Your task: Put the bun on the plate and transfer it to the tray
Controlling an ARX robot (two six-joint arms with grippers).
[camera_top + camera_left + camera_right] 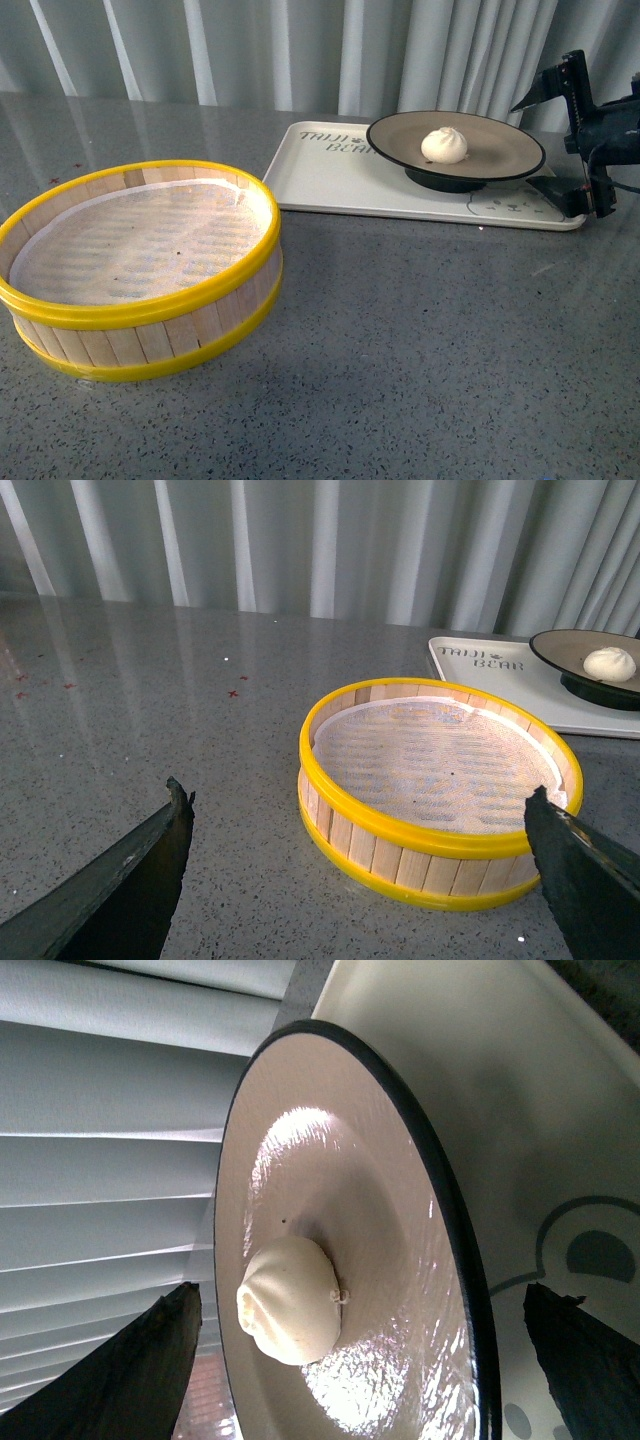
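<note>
The white pleated bun (444, 145) (290, 1300) (609, 663) sits in the middle of the beige plate (500, 150) (400, 1260) (560, 645) with a black rim. The plate stands on the right half of the cream tray (330, 180) (520, 1090) (500, 675) with "Tiny Bear" lettering. My right gripper (545, 140) (365, 1350) hangs open just right of the plate, one finger above and one below the rim's level, touching nothing. My left gripper (360, 845) is open over the counter, with nothing between its fingers.
A round wooden steamer basket (140, 270) (440, 790) with yellow rims stands empty at the front left of the grey speckled counter (420, 340). Pleated grey curtains (300, 50) close off the back.
</note>
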